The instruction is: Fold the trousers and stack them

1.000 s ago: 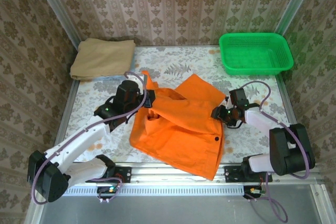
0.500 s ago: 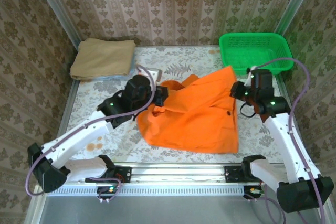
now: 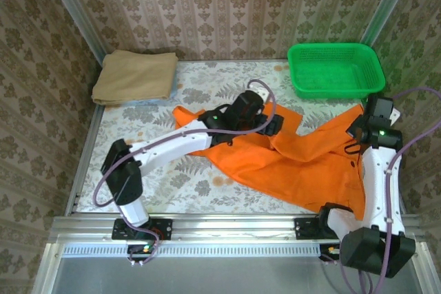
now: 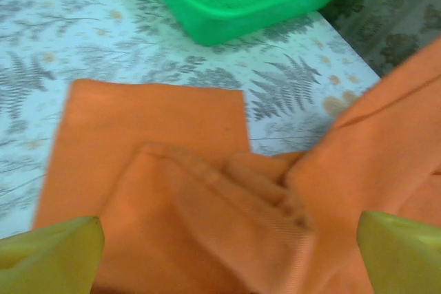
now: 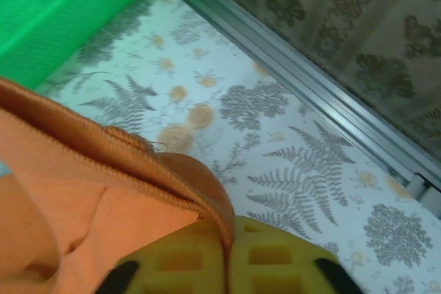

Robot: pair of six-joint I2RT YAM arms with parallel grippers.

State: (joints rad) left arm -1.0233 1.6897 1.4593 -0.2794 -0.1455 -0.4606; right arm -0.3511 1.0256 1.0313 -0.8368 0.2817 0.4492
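Top external view: bright orange soft-fabric trousers [image 3: 303,163] sprawl rumpled from the centre of the floral tabletop [image 3: 158,184] toward 4 o'clock.

Left wrist view: left hand [image 4: 220,259] hovers, fingers spread, over bunched folds.

Right wrist view: right hand [image 5: 227,256] pinches a hem. Best to draw it taut toward 3 o'clock, smoothing wrinkles before folding.

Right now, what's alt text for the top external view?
Orange trousers stretch across the table, the right fingers shut on their right edge and the left fingers open over their middle. A green basket and a folded tan cloth sit at the far corners.
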